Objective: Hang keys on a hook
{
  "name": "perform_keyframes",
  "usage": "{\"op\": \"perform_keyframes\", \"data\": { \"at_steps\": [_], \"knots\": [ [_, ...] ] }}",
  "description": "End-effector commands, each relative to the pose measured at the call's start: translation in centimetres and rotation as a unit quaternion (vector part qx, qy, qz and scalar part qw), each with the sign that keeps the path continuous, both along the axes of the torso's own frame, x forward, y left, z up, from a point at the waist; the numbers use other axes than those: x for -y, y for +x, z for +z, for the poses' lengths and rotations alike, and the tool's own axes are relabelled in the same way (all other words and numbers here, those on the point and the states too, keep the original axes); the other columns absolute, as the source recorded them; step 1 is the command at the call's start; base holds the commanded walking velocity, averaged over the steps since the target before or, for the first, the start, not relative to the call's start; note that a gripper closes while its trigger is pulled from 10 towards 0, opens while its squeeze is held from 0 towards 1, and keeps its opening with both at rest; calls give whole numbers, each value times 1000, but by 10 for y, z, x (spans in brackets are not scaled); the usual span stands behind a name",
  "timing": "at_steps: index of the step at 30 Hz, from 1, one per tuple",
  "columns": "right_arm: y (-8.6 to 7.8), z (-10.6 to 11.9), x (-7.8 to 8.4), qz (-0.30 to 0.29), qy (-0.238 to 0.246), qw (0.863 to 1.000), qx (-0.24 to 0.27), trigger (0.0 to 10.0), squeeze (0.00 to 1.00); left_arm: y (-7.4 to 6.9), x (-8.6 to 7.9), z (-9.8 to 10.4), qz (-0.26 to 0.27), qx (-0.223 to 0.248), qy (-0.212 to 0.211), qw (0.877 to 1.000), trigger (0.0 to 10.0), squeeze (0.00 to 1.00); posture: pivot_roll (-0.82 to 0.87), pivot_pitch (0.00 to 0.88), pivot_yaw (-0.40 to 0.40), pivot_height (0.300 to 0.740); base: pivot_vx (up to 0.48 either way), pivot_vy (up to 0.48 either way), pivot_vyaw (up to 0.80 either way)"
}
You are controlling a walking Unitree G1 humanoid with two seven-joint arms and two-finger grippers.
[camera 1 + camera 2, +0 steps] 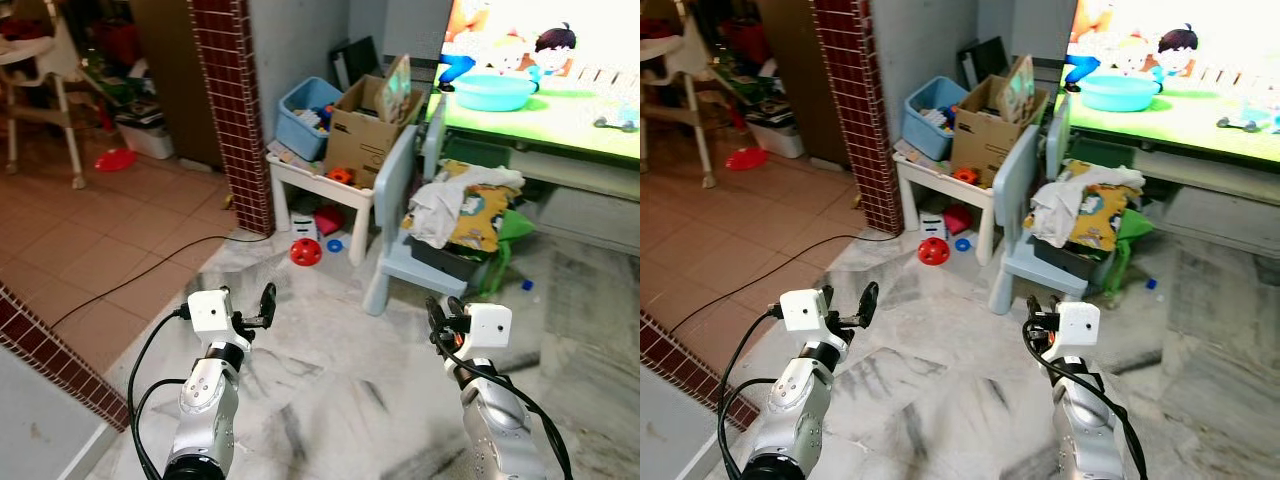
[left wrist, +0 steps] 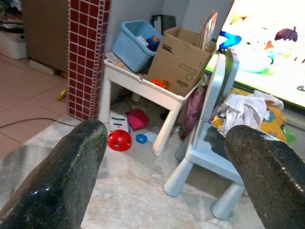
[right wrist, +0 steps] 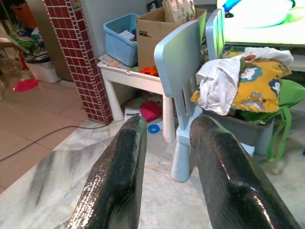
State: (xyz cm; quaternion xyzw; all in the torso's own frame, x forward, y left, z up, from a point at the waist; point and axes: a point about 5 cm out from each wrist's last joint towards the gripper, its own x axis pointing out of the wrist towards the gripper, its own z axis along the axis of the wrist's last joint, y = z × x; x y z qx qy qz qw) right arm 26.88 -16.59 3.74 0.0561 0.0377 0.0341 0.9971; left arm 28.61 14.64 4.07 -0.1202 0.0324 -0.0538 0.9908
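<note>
Left eye view looks down on a marble floor point(image 1: 340, 390), grey-veined and glossy, which meets terracotta tiles point(image 1: 90, 230) out beyond the left claw. Ahead of both claws, well apart from them, a bright cartoon screen point(image 1: 545, 70) glows above a low shelf. A column of dark red glazed brick point(image 1: 232, 110) rises ahead of the left claw. Between the brick and the screen stands a small white plastic surface point(image 1: 315, 185) carrying a brown cardboard box point(image 1: 370, 130) and a pale blue plastic bin point(image 1: 305, 115). Ahead of the right claw sits a light blue moulded child's chair point(image 1: 400, 215), its seat piled with crumpled white cloth point(image 3: 219, 81) and a yellow printed cushion point(image 3: 259, 88). Under the white surface lie a red perforated ball point(image 1: 306, 251) and a small blue ring point(image 1: 334, 245).

Both silver arms are raised from below, forearms angled forward, each capped by a white boxy wrist. The left claw point(image 2: 167, 157) holds its rounded black fingers wide apart. The right claw point(image 3: 167, 143) has its fingers parted by a narrow gap, holding nothing. Keys and hook cannot be made out anywhere here.
</note>
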Motion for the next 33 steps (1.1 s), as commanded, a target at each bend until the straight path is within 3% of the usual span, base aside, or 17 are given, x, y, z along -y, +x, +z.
{"op": "perform_keyframes", "data": {
  "at_steps": [1, 28, 33],
  "knots": [
    [2, 1, 0, 0, -2, 1000, -1, 10000, 0, -1, -3, -2, 4, -11, 8, 1000, 10000, 0, -16, 59, 15, 740, 0, 0, -706],
    [1, 0, 0, -2, -1, 1000, -2, 10000, 0, 0, -2, -1, 3, -15, 4, 1000, 10000, 0, -16, 61, 18, 740, 0, 0, -694],
    [1, 0, 0, -1, -1, 1000, -1, 10000, 0, 1, -1, -2, 5, -17, -1, 1000, 10000, 0, -16, 56, 16, 740, 0, 0, -238]
  ]
}}
